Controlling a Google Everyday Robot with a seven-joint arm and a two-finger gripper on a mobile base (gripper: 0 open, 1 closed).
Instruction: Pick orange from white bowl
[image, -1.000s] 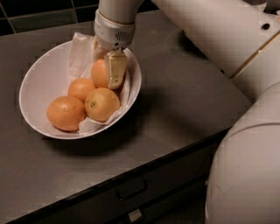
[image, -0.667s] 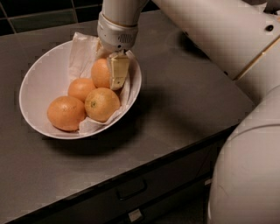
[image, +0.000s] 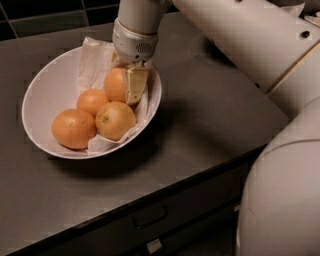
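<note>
Upper centre of the frame, the pincer (image: 125, 86) hangs straight down into the white bowl (image: 47, 87) on the dark worktop (image: 210, 120), closing on the orange (image: 114, 84), which lies between its fingers by the far rim, above three loose oranges (image: 115, 120).

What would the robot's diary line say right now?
gripper: down in white bowl | against: orange at bowl's back | also in bowl: three more oranges

The white cylindrical arm (image: 240, 35) is extended from the table's right edge toward its far-left corner; the two-finger gripper (image: 123, 90) is pointed downward, closing around the round light-orange fruit (image: 114, 84).
</note>
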